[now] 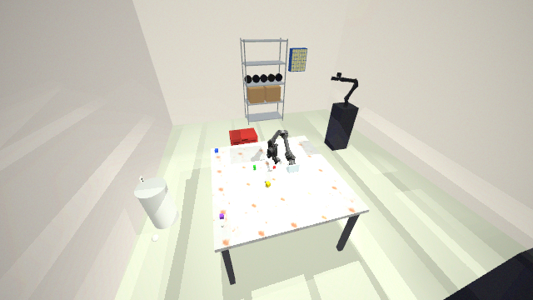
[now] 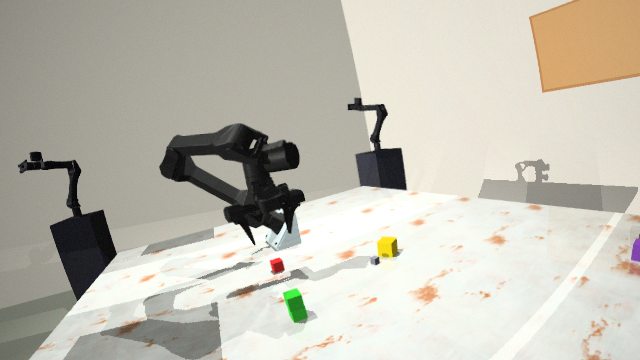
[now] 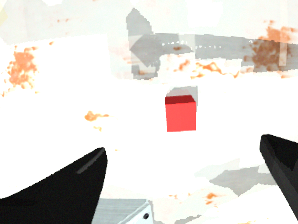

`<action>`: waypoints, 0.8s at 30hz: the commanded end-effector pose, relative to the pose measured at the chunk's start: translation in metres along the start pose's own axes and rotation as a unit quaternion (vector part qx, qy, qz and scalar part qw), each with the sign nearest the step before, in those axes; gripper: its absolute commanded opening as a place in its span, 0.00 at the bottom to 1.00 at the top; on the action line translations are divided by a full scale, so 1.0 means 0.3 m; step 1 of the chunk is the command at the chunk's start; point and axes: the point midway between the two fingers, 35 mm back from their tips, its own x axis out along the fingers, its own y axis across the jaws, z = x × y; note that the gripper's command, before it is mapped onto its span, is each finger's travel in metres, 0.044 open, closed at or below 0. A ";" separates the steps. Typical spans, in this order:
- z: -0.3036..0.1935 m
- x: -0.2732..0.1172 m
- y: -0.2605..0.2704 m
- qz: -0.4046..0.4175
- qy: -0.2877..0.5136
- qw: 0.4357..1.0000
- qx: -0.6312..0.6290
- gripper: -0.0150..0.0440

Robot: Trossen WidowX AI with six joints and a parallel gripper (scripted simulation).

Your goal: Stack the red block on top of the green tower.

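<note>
Table (image 2: 500,280): rust-spotted white top, carries everything relevant. Arm (image 2: 210,165) is folded over with the pincer (image 2: 270,220) pointed down, hanging above the surface, touching nothing. Jaws stand wide apart, nothing between them.

Green tower (image 2: 295,305): upright, further out from the arm's base than the pincer and well apart from it, so no contact risk right now. Yellow cube (image 2: 387,246) sits off to one side, not in play.

Red block (image 3: 180,112): flat on the table, just ahead of the pincer and below it; in the wrist view it lies roughly centred between the two fingertips.

Step in hand, as a judgement: approach for the pick, grasp not yet made. Next move calls for a forward shift and a descent so the jaws straddle the block squarely, then a close. After that, a lift high enough to pass over the tower top before any sideways travel.
</note>
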 end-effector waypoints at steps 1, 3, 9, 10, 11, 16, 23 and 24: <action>-0.008 0.004 -0.008 -0.006 0.001 1.000 0.002 1.00; -0.007 0.021 -0.007 -0.006 0.001 1.000 0.002 1.00; -0.009 0.128 -0.011 -0.006 0.001 1.000 0.003 1.00; -0.011 0.139 -0.012 -0.007 0.001 1.000 0.003 1.00; -0.012 0.141 -0.013 -0.007 0.001 1.000 0.003 1.00; -0.014 0.145 -0.014 -0.007 0.001 1.000 0.003 1.00; -0.013 0.176 -0.013 -0.006 0.001 1.000 0.003 1.00; -0.013 0.181 -0.013 -0.006 0.001 1.000 0.003 1.00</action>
